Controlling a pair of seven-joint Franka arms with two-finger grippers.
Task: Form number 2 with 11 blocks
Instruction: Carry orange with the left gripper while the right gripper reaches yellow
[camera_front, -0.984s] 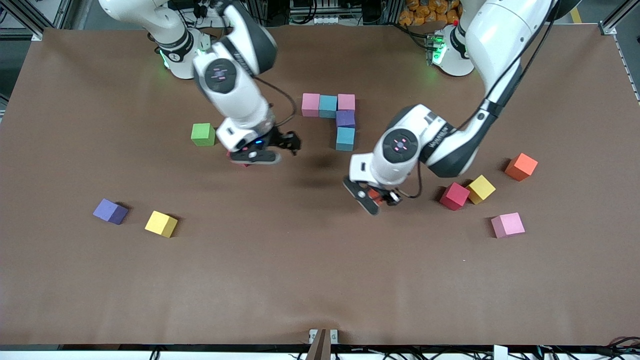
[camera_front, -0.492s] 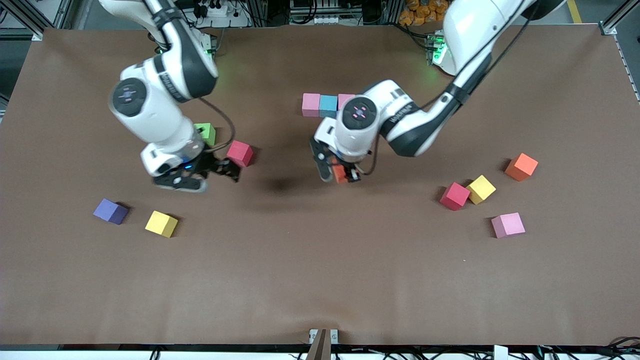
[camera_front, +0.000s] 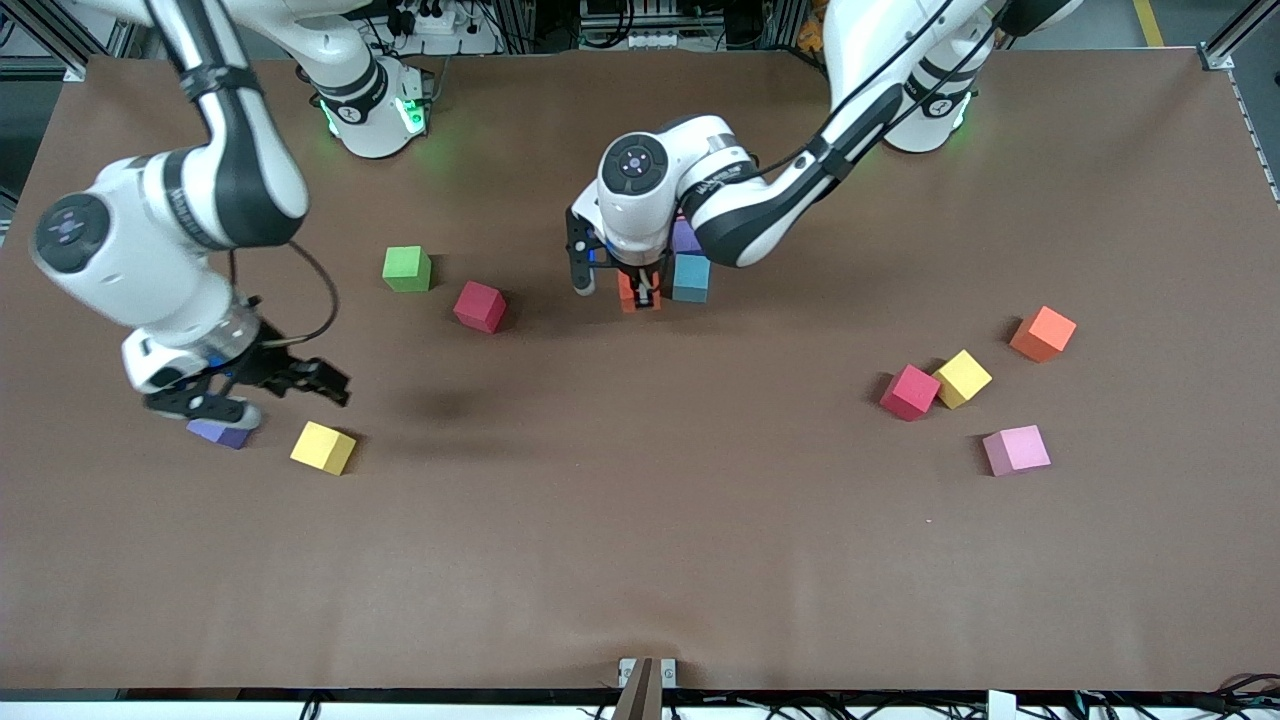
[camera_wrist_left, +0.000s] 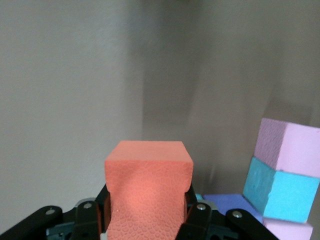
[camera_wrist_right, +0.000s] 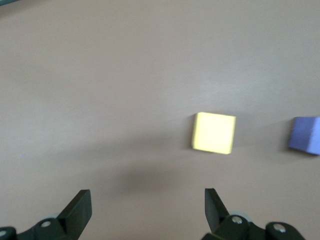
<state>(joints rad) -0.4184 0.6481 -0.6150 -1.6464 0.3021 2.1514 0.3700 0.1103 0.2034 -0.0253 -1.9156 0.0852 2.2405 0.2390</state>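
My left fingers (camera_front: 628, 293) clench an orange block (camera_front: 637, 292) just beside the light blue block (camera_front: 690, 278) — ready to extend the number 2 (camera_front: 688, 262); my right fingers (camera_front: 262, 392) hang released over the worktop (camera_front: 640, 520) near the yellow block (camera_front: 322, 447), lining up its pickup.

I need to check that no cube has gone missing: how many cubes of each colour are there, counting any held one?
pink cubes: 3
light blue cubes: 2
purple cubes: 2
yellow cubes: 2
red cubes: 2
orange cubes: 2
green cube: 1
Total: 14
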